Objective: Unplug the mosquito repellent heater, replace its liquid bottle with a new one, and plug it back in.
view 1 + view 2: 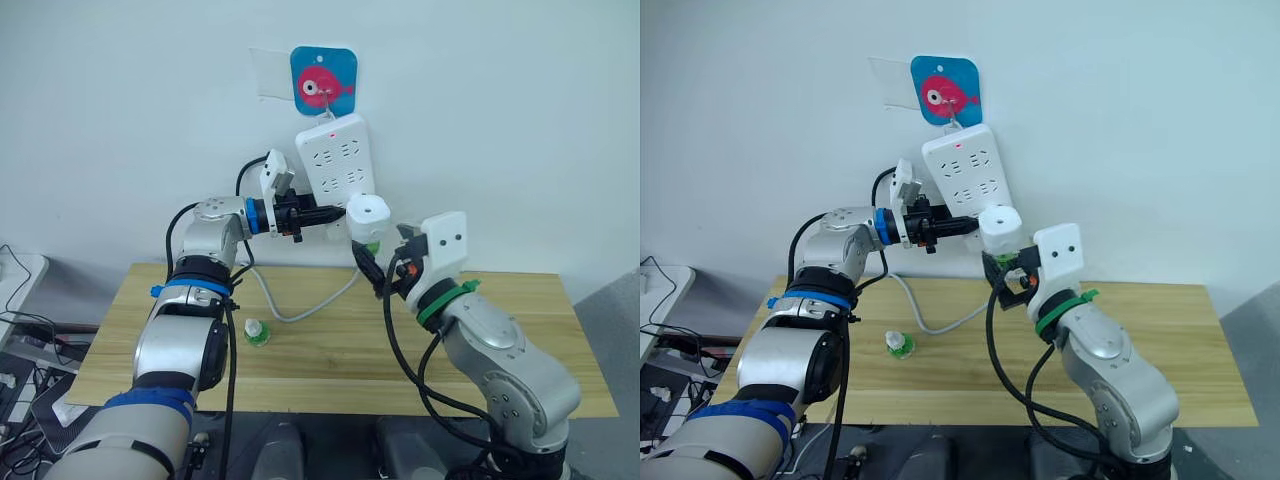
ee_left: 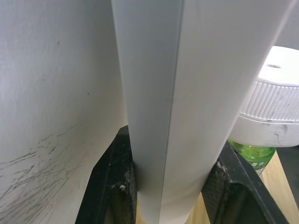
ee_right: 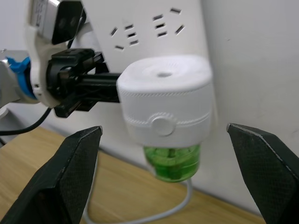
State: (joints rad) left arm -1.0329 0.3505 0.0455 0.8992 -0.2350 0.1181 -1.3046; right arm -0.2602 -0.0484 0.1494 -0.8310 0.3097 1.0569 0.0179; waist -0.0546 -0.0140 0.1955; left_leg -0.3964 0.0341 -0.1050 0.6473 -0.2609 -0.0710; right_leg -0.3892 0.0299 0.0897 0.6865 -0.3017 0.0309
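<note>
The mosquito repellent heater (image 1: 367, 214) is a white rounded unit plugged into the lower end of the power strip (image 1: 335, 160) on the wall. Its green liquid bottle (image 3: 177, 163) hangs under it. My left gripper (image 1: 325, 214) reaches in from the left and is shut on the strip's edge, one finger (image 2: 112, 186) on each side of it. My right gripper (image 3: 163, 133) is open and faces the heater from the front, its fingers spread wide on either side without touching. A second small green bottle with a white cap (image 1: 256, 332) stands on the wooden table (image 1: 520, 330).
The strip hangs from a blue hook plate with a pink fish (image 1: 323, 85). Its white cable (image 1: 300, 310) loops down onto the table behind my left arm. Cables and clutter lie off the table's left side (image 1: 20, 340).
</note>
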